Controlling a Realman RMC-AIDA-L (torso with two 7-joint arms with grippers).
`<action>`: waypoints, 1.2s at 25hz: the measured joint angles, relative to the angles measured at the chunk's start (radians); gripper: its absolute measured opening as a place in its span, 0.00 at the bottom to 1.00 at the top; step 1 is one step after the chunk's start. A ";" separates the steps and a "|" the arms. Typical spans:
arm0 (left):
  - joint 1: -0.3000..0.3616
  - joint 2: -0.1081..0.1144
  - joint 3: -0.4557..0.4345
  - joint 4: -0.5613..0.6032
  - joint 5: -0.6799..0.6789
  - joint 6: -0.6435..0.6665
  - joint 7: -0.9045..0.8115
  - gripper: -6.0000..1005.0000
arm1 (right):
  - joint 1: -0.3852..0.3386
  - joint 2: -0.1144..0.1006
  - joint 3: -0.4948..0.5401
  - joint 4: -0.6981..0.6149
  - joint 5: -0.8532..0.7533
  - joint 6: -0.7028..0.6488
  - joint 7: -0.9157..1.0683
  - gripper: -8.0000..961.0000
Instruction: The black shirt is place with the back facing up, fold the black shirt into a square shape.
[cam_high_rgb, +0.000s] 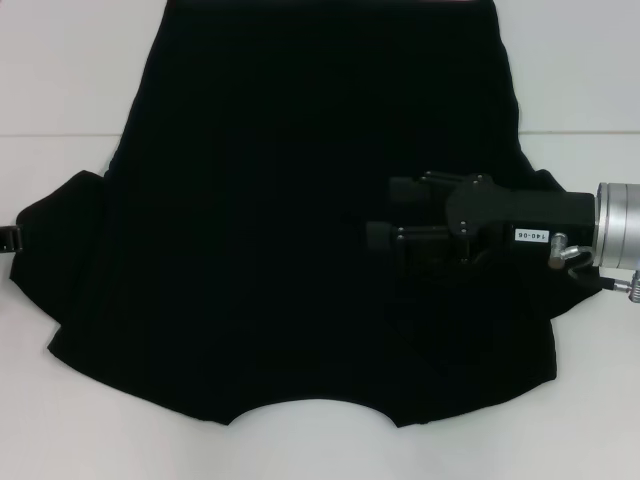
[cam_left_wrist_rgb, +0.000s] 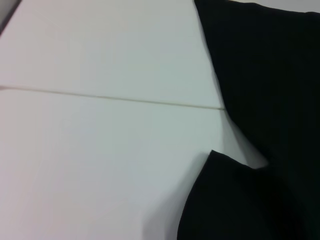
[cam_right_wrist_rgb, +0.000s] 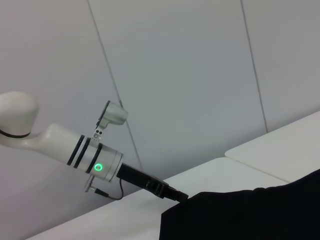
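Item: my left gripper (cam_high_rgb: 10, 240), at the far left edge of the table, touching the tip of the left sleeve; whether its fingers grip the cloth I cannot tell.
Item: black shirt (cam_high_rgb: 300, 220), spread flat on the white table (cam_high_rgb: 60, 80), curved neckline nearest me, hem far.
Item: my right gripper (cam_high_rgb: 378, 212), reaching in from the right above the shirt's right half, fingers parted, holding nothing.
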 joint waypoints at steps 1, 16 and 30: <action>0.000 0.000 0.000 0.000 0.000 0.000 0.000 0.01 | 0.000 0.001 0.000 0.000 0.001 0.000 0.001 0.95; 0.019 -0.003 -0.002 0.027 0.013 -0.021 -0.020 0.01 | -0.005 0.010 0.000 0.002 0.026 0.014 0.006 0.95; 0.040 -0.006 -0.024 0.057 0.013 -0.013 -0.023 0.01 | -0.007 0.011 0.000 0.003 0.032 0.011 0.004 0.95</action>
